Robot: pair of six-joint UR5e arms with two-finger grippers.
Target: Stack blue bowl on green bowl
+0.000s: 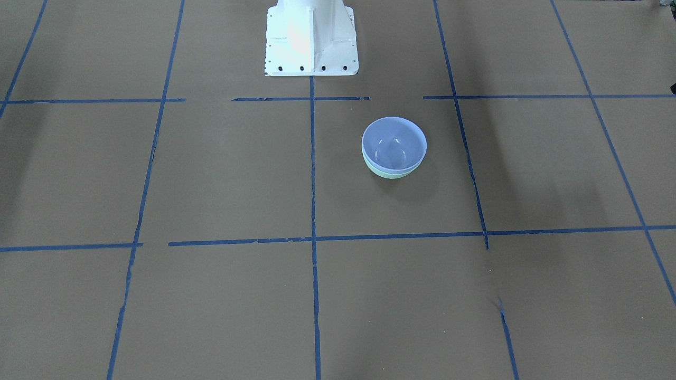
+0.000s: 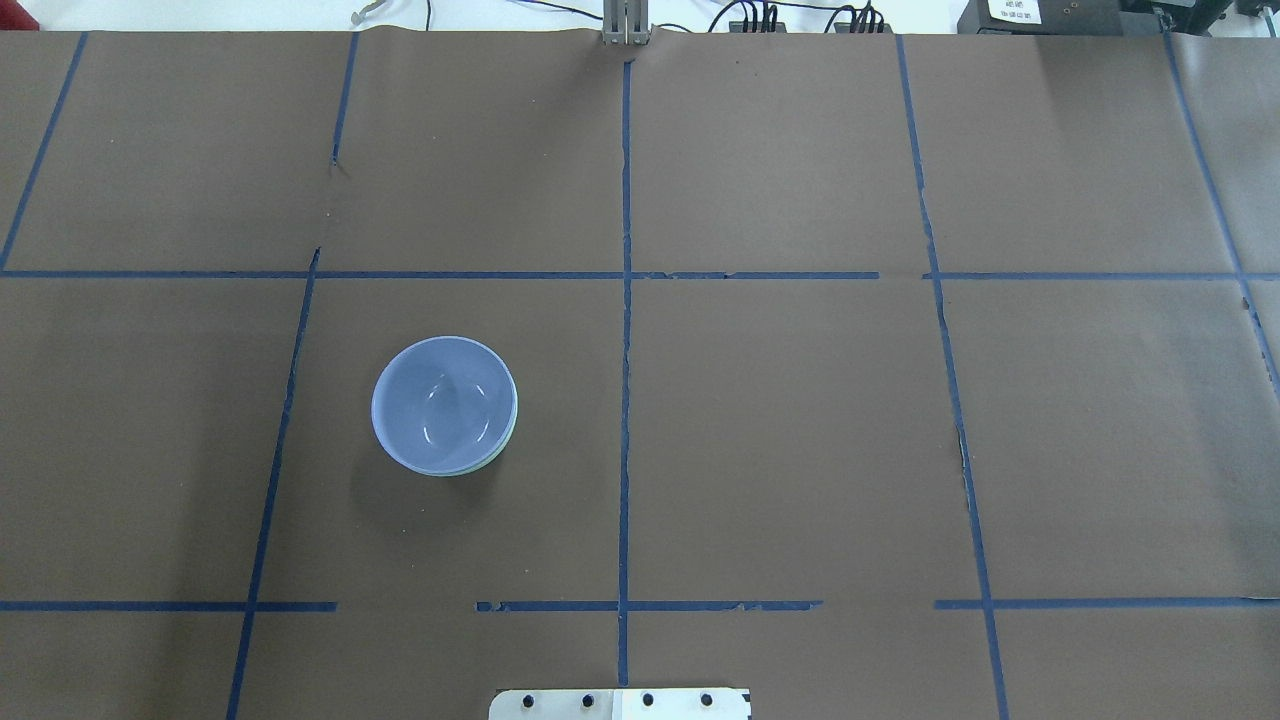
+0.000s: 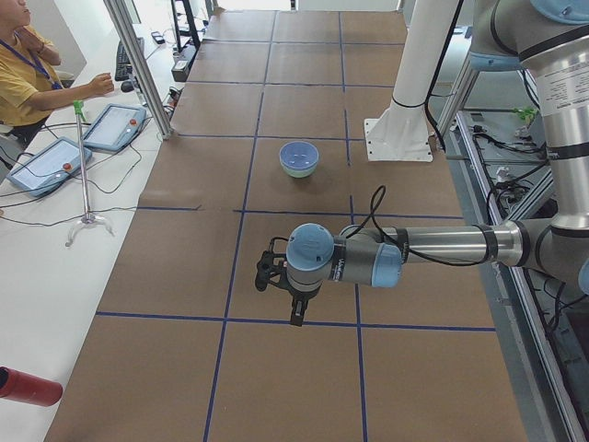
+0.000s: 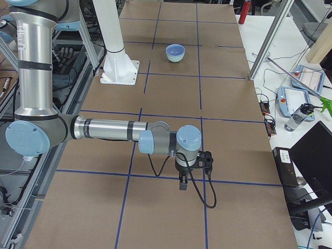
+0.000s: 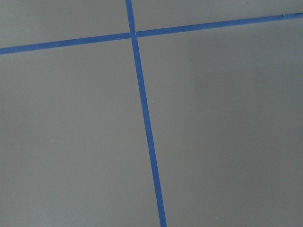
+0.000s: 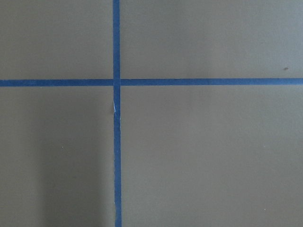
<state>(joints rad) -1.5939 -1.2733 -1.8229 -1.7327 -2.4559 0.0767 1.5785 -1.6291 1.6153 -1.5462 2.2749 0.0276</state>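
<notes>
Left pincer (image 3: 296, 316) and right pincer (image 4: 182, 183) hang low-centre in the side views over the surface (image 1: 211, 184), clenched or released I cannot tell, well apart since the blue bowl (image 1: 394, 141) sits nested in the green bowl (image 1: 390, 173), apparently finished.

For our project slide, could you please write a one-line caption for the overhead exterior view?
Stacking done: blue bowl nested in the green bowl, left of the centre tape line.

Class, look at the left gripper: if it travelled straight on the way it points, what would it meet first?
Probably the brown table, beside a blue tape line. The left gripper points down, and its wrist view shows nothing else.
</notes>
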